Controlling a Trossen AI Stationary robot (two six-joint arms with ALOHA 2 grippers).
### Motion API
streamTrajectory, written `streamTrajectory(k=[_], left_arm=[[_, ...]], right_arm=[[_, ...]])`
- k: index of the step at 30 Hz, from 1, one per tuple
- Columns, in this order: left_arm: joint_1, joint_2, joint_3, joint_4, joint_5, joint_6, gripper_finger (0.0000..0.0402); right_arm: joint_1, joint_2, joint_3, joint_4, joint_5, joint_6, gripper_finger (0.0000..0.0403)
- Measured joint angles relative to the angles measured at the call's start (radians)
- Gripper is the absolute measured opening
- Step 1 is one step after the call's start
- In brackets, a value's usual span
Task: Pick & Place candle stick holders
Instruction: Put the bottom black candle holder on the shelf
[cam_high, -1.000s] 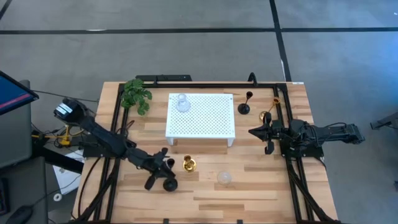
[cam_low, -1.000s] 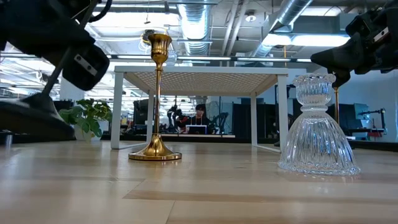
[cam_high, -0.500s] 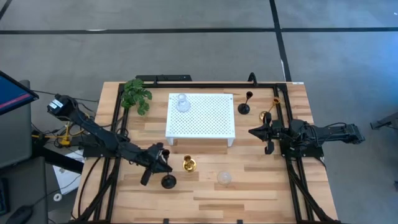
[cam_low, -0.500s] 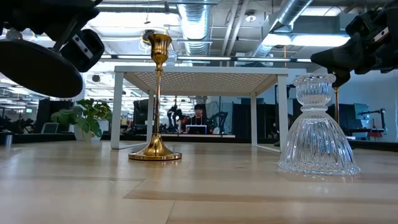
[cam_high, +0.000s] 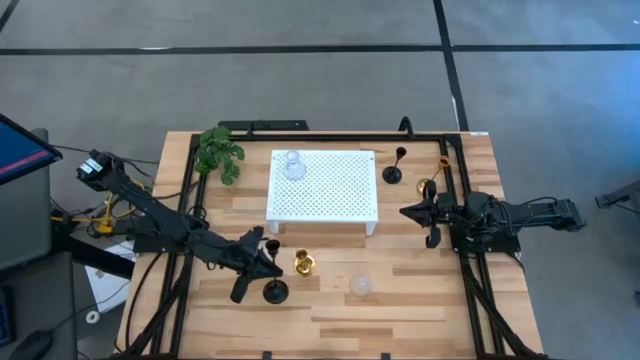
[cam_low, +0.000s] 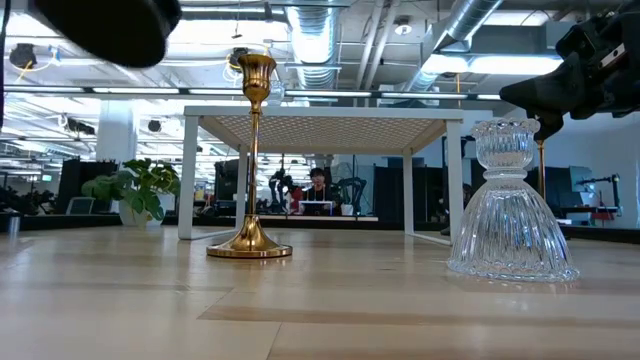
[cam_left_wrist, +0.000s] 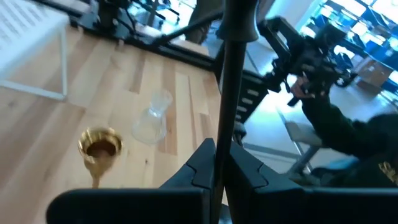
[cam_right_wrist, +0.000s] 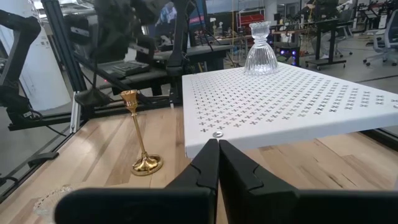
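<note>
One clear holder already stands on the white platform, near its 11 o'clock corner; judging by that, the job is to move holders up there, and five are left. The left gripper sits at about 7 o'clock on the tabletop, its fingers closed tight on the thin stem of a black holder, which the low view shows lifted clear of the wood. In the left wrist view the stem runs up between the clamped fingers.

A gold holder stands just beside that gripper at 6 o'clock, and a second clear holder a little further toward 5 o'clock. The other black holder and the second gold one stand at about 2 o'clock, off the platform's right edge.

The right gripper waits at 3 o'clock with its fingers fully together and nothing in them, pointing at the platform.

So the task looks early: one placed, one in the air, four untouched.

The tabletop is pale wooden planking with a black frame around it, and a green plant sits at 10 o'clock. Beyond is grey floor; the low view shows an open workshop with ceiling ducts, desks, and a person seated far off.
</note>
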Motion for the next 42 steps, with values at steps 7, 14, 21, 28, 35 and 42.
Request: streamTrajectory(k=[7,14,21,28,35,42], left_arm=[[0.029,0.018,0.094,-0.099,-0.047,0.0,0.0015],[0.091,0.053,0.205,-0.15,-0.046,0.079,0.0015],[0.155,0.053,0.303,-0.175,-0.045,0.204,0.0016],[0.254,0.053,0.347,-0.176,-0.039,0.289,0.0016],[0.352,0.091,0.416,-0.175,0.083,0.315,0.0016],[0.446,0.225,0.533,-0.179,0.241,0.35,0.0016]], right_arm=[[0.0,0.0,0.0,0.0,0.0,0.0,0.0],[0.0,0.0,0.0,0.0,0.0,0.0,0.0],[0.0,0.0,0.0,0.0,0.0,-0.004,0.0],[0.0,0.0,0.0,0.0,0.001,-0.011,0.0],[-0.001,0.0,0.0,0.0,0.002,-0.011,0.0],[0.0,0.0,0.0,0.0,0.005,-0.012,0.0]])
